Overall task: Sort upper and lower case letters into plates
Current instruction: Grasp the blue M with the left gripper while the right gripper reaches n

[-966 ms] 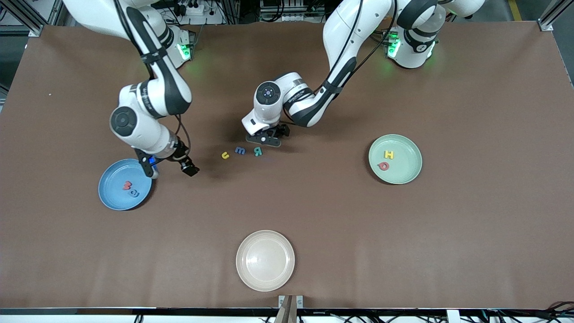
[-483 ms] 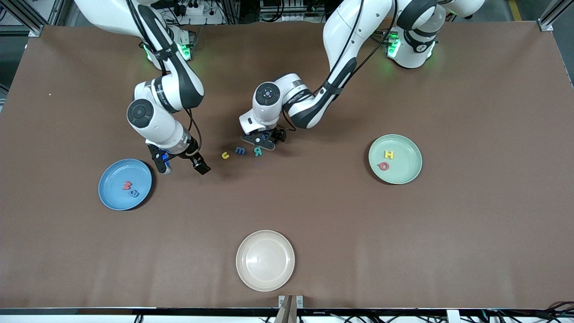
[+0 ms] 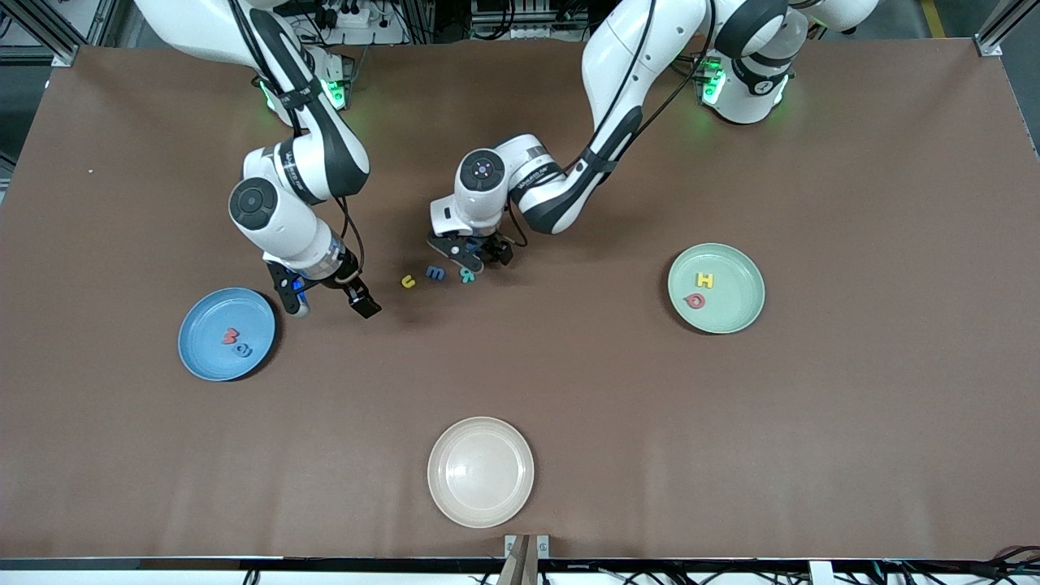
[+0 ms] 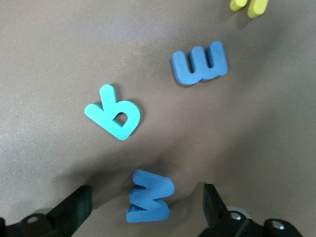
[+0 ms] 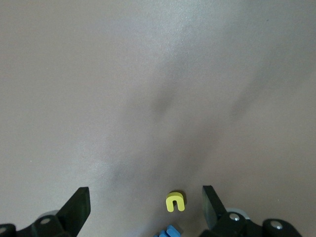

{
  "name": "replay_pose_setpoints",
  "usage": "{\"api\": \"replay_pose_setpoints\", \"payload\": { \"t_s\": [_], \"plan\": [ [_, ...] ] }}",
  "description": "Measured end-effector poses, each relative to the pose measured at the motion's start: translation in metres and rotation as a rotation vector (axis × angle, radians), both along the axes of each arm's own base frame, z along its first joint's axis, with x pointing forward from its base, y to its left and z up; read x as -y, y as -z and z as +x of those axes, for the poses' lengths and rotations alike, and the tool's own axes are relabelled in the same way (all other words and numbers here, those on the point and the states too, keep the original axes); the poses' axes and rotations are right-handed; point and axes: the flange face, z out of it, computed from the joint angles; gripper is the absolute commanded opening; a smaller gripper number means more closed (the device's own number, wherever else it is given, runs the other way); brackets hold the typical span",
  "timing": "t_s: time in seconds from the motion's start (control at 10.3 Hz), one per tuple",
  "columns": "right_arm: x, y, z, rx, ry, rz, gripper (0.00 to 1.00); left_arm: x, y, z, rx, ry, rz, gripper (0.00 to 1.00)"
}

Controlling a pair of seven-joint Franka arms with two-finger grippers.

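Blue W (image 4: 148, 195) between left jaws

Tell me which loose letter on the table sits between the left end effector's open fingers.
The blue W-shaped letter, framed by the left end effector. The teal letter, blue m and yellow letter lie outside its fingers.

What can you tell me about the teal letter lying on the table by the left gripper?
The teal letter is a small chunky piece, foam-like by its look, shaped like an R with one closed loop. It lies flat on the brown table, touching nothing, beside the blue m-shaped letter and near a blue zigzag letter that sits between the open jaws of the left gripper.
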Motion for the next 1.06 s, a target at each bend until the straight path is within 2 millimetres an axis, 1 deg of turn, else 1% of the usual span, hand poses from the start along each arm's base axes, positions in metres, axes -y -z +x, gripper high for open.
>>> {"api": "replay_pose_setpoints", "payload": {
  "t_s": [0.19, 0.39, 0.48, 0.58, 0.68, 0.77, 0.87, 1.06],
  "plan": [
    [0.0, 0.0, 0.0, 0.001, 0.001, 0.0, 1.0, 0.006, 0.002, -0.01, 0.05, 0.044, 0.03, 1.0],
    [0.0, 0.0, 0.0, 0.001, 0.001, 0.0, 1.0, 0.015, 0.003, -0.026, 0.084, 0.103, 0.064, 0.99],
    [0.0, 0.0, 0.0, 0.002, 0.001, 0.0, 1.0, 0.016, 0.002, -0.029, 0.083, 0.116, 0.083, 0.77],
    [0.0, 0.0, 0.001, 0.003, 0.002, 0.001, 1.0, 0.016, 0.002, -0.029, 0.079, 0.118, 0.094, 0.65],
    [0.0, -0.002, 0.002, 0.007, 0.002, 0.002, 1.0, 0.016, -0.001, -0.027, 0.076, 0.117, 0.101, 0.59],
    [-0.001, -0.003, 0.003, 0.01, 0.002, 0.003, 1.0, 0.016, -0.003, -0.026, 0.074, 0.117, 0.106, 0.49],
    [-0.001, -0.004, 0.004, 0.013, 0.002, 0.004, 1.0, 0.016, -0.005, -0.026, 0.073, 0.117, 0.109, 0.32],
    [-0.002, -0.004, 0.005, 0.015, 0.002, 0.005, 1.0, 0.016, -0.006, -0.026, 0.073, 0.117, 0.109, 0.1]
  ]
}}
